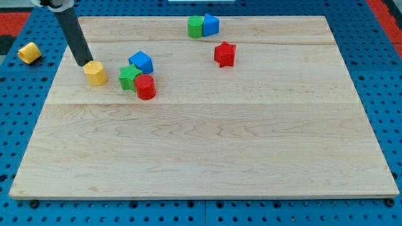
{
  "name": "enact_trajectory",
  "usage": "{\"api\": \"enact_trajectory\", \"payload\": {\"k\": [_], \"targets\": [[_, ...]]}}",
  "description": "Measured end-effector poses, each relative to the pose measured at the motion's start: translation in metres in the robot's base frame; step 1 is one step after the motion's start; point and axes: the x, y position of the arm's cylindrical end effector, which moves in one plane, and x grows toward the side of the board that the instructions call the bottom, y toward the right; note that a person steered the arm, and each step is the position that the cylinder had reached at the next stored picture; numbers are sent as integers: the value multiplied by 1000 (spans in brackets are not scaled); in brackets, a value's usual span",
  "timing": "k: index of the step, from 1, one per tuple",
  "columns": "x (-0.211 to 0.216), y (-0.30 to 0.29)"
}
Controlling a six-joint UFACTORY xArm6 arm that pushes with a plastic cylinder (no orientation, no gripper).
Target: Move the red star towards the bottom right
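Approach work is the step in hand, by my judgement: my tip [83, 63] sits in the upper left of the frame, touching or just beside the yellow block [95, 73], well apart from the red star [225, 54], which lies in the upper middle-right of the table [207, 157], below the green block [196, 27] and blue block [211, 24] that sit touching as a pair near the top edge. The end effector is a plain dark rod with no jaws, so it grasps nothing and can only push. The next move likely calls for carrying the tip round to the star's upper-left side, clear of the cluster of blue cube-like block [141, 61], green star-like block [129, 77] and red cylinder [146, 87], then pushing it diagonally toward the lower right of the frame. Blocks look like matte, ribbed plastic; the table is pale wood with visible grain and plank seams, set on a blue perforated base [19, 113], where a second yellow piece [29, 53] lies off the wood at far left.
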Motion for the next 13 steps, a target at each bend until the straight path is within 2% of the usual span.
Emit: {"api": "enact_trajectory", "payload": {"k": [3, 6, 7, 8, 9, 10, 11, 12, 13], "targets": [[-22, 0], [-24, 19], [-36, 47], [-67, 112], [-63, 164], [-43, 252], [-41, 325], [-12, 344], [17, 330]]}}
